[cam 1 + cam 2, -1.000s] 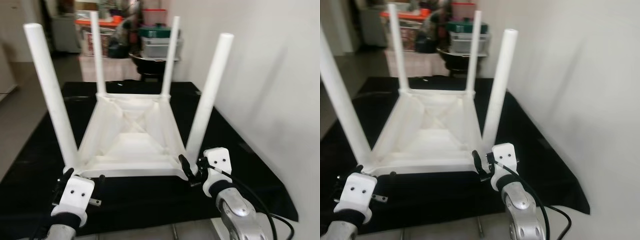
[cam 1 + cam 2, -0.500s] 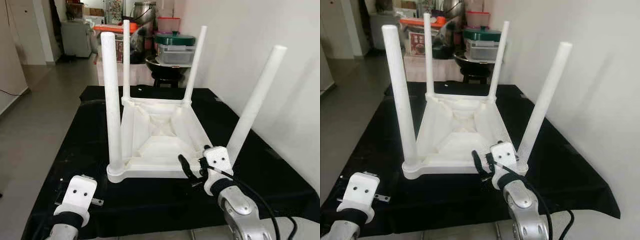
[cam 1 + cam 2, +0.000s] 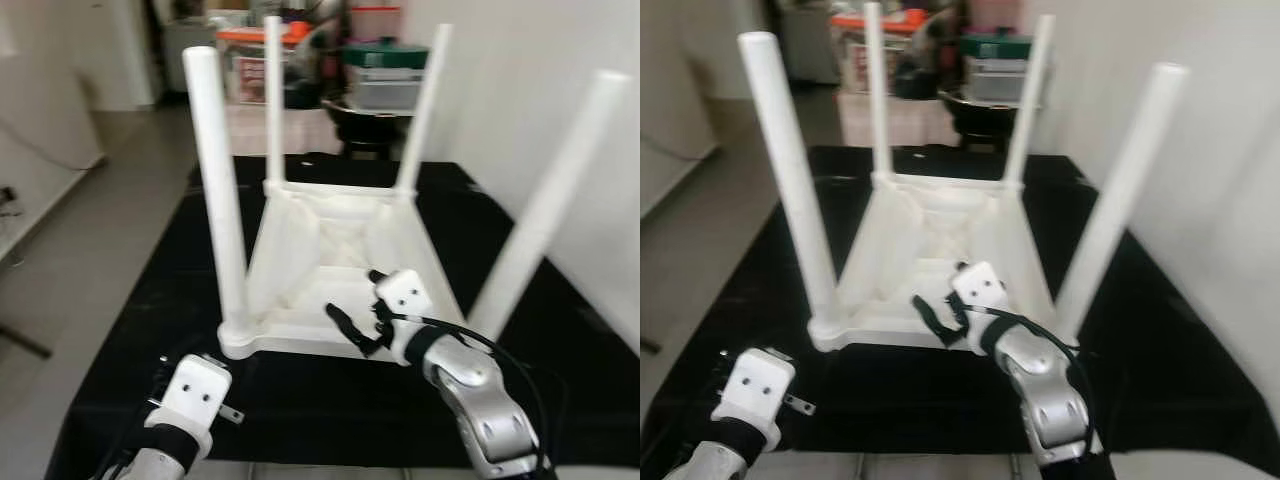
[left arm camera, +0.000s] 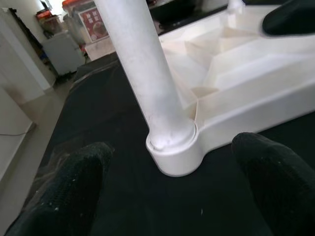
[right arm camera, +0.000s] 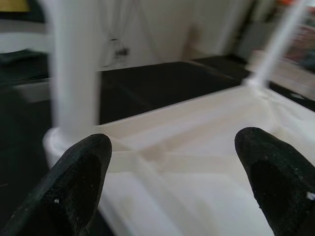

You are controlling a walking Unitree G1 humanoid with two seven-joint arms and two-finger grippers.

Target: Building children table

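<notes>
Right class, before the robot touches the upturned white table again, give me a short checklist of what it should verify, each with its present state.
1. All four legs stand in the upturned table: ok, four upright posts show, including the near left leg and the near right leg.
2. Legs fully seated: near left leg meets its corner socket flush, ok; the others, cannot tell.
3. Left gripper open and free: ok, fingers spread on either side of that socket, touching nothing.
4. Right gripper open and free: ok, fingers apart above the table's ribbed underside.
5. Table rests wholly on the black cloth: ok.
6. Sharpness: both eye views are blurred, not ok.
</notes>
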